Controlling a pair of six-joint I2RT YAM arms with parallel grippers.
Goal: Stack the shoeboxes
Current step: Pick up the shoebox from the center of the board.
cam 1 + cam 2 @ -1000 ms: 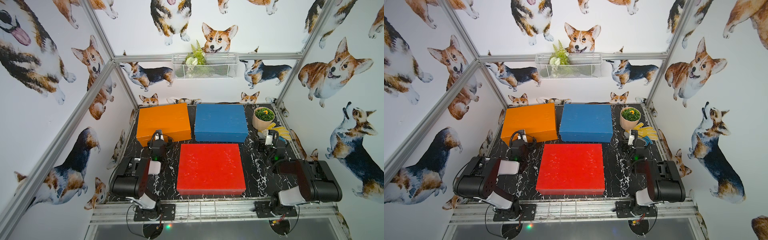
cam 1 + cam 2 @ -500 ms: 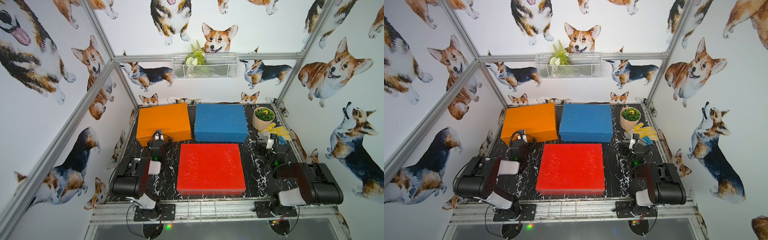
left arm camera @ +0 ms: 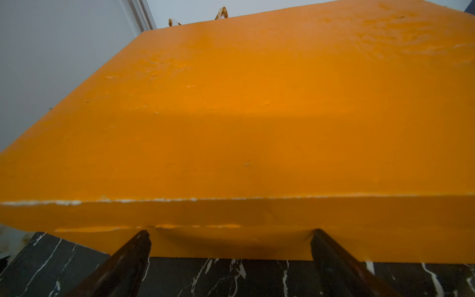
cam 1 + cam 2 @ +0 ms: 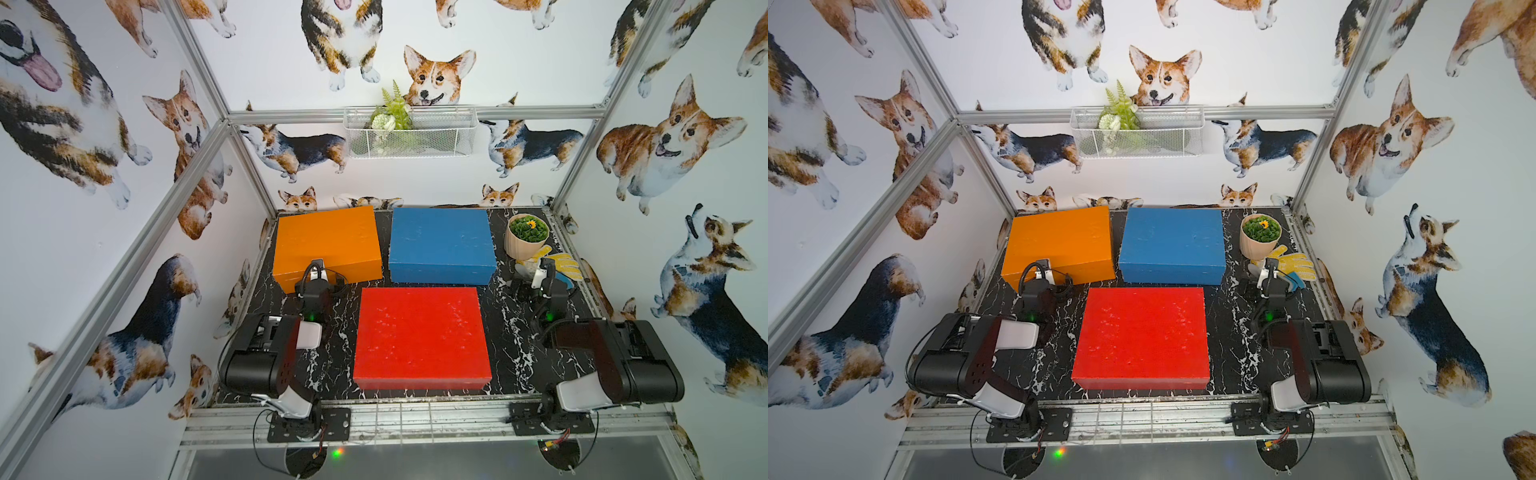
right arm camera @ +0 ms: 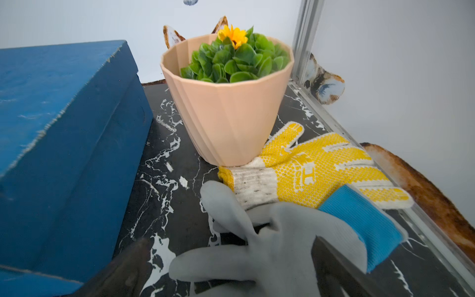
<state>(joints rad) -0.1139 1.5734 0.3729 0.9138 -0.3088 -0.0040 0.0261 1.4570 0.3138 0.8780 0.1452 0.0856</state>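
Note:
Three shoeboxes lie flat on the black marble table (image 4: pixel 511 332), none on top of another. The orange one (image 4: pixel 328 245) (image 4: pixel 1061 245) is far left, the blue one (image 4: pixel 440 245) (image 4: pixel 1173 245) far middle, and the red one (image 4: pixel 419 336) (image 4: pixel 1142 336) near the front. My left gripper (image 3: pixel 231 232) (image 4: pixel 314 277) is open, with its fingertips against the orange box's (image 3: pixel 257 115) front wall. My right gripper (image 5: pixel 231 240) (image 4: pixel 534 272) is open and hangs low over a grey glove, to the right of the blue box (image 5: pixel 64 141).
A beige flower pot (image 4: pixel 525 237) (image 5: pixel 228 102) stands at the far right. Beside it lie a yellow glove (image 5: pixel 308 167) and a grey glove with a blue cuff (image 5: pixel 270 244). A wire basket (image 4: pixel 409 133) hangs on the back wall. Frame posts edge the table.
The right wrist has shifted slightly by the gloves. The left arm and the three boxes have not moved.

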